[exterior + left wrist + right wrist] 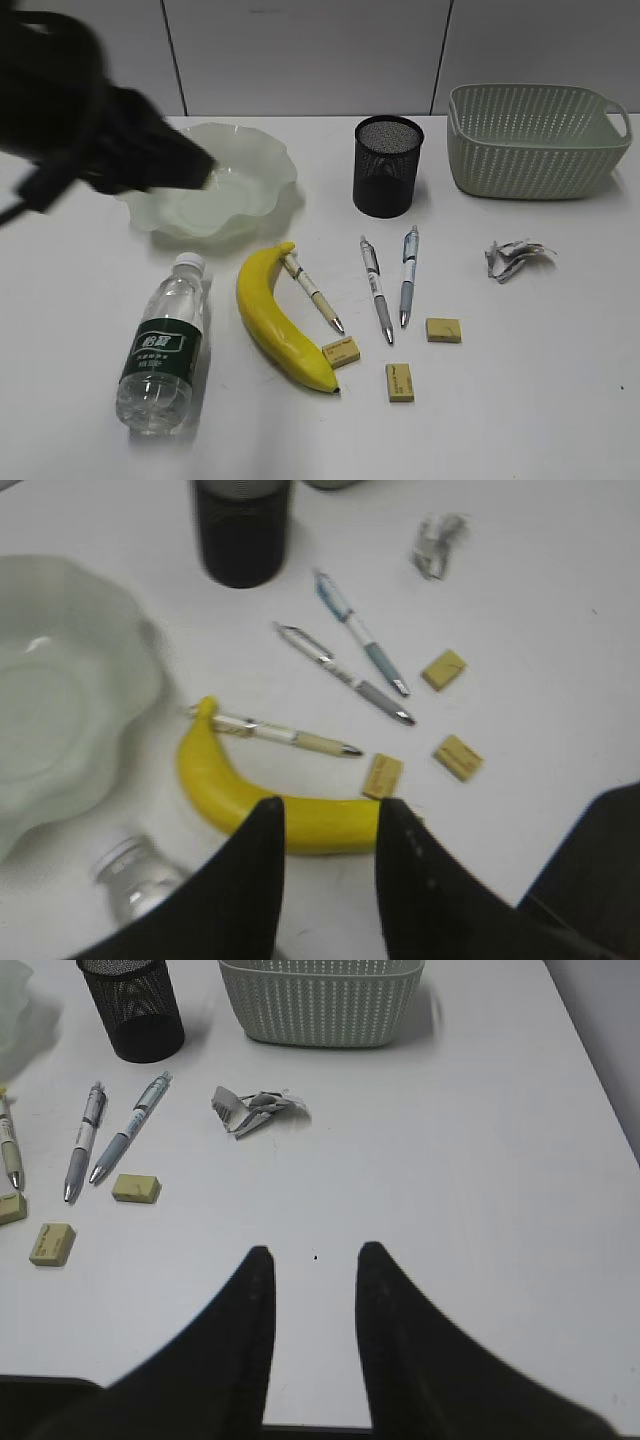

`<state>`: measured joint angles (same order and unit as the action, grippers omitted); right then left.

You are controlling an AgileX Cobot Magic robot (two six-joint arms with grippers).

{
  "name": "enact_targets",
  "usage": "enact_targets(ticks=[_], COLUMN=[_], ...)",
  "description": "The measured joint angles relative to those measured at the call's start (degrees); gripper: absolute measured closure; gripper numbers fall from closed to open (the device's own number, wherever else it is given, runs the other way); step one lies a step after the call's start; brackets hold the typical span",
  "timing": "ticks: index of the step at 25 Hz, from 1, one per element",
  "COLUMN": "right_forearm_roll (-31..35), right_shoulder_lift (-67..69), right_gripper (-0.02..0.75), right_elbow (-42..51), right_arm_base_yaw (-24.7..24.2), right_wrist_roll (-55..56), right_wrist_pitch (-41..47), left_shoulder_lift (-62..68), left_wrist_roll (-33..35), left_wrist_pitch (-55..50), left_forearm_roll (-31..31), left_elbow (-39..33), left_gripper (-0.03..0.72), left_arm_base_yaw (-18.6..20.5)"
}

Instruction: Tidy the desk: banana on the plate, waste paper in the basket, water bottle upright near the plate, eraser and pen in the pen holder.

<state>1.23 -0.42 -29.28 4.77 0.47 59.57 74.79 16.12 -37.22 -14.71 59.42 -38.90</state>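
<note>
A yellow banana (pixel 275 320) lies on the table below the pale green plate (pixel 262 152). My left gripper (pixel 330 805) is open and empty, hovering above the banana (pixel 250 800); its arm (pixel 120 150) blurs over the plate's left side. A water bottle (pixel 165 345) lies on its side left of the banana. Three pens (pixel 376 290) and three yellow erasers (pixel 400 382) lie in front of the black mesh pen holder (pixel 388 165). Crumpled waste paper (pixel 515 258) lies in front of the basket (pixel 535 140). My right gripper (pixel 315 1252) is open and empty over bare table.
One cream pen (pixel 315 290) leans against the banana's inner curve, and one eraser (pixel 341 352) touches the banana's tip. The table's right edge (pixel 600 1090) runs close to the basket. White wall panels stand behind the table.
</note>
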Motion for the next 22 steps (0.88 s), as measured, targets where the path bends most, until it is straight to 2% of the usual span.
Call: enact_targets(ticks=[1, 3, 5, 6, 9, 12, 16, 19, 22], right_forearm_roll=[0.0, 0.0, 0.0, 0.0, 0.0, 0.0, 0.0, 0.0, 0.0], right_shoulder_lift=[0.0, 0.0, 0.0, 0.0, 0.0, 0.0, 0.0, 0.0, 0.0], right_gripper=[0.500, 0.500, 0.500, 0.500, 0.500, 0.500, 0.500, 0.500, 0.500], right_elbow=[0.0, 0.0, 0.0, 0.0, 0.0, 0.0, 0.0, 0.0, 0.0], right_arm_base_yaw=[0.0, 0.0, 0.0, 0.0, 0.0, 0.0, 0.0, 0.0, 0.0], right_wrist_roll=[0.0, 0.0, 0.0, 0.0, 0.0, 0.0, 0.0, 0.0, 0.0], right_wrist_pitch=[0.0, 0.0, 0.0, 0.0, 0.0, 0.0, 0.0, 0.0, 0.0], left_shoulder_lift=[3.8, 11.3, 19.4, 22.4, 29.4, 31.6, 31.8, 32.9, 34.9], left_wrist_roll=[-8.2, -27.3, -46.6, -52.7, -59.8, -62.0, -63.3, -67.5, -69.0], left_wrist_pitch=[-1.2, -7.2, -13.5, -15.5, -16.8, -13.7, -8.7, -6.3, -6.2], left_forearm_roll=[6.4, 24.4, 36.6, 39.6, 39.6, 36.6, 35.1, 33.3, 31.2], left_elbow=[2.5, 8.1, 11.9, 13.7, 17.5, 19.2, 19.4, 19.5, 19.5], left_gripper=[0.452, 0.451, 0.445, 0.437, 0.425, 0.422, 0.421, 0.417, 0.343], left_arm_base_yaw=[-5.5, -14.0, -16.4, -16.0, -13.2, -11.0, -9.8, -8.1, -5.2])
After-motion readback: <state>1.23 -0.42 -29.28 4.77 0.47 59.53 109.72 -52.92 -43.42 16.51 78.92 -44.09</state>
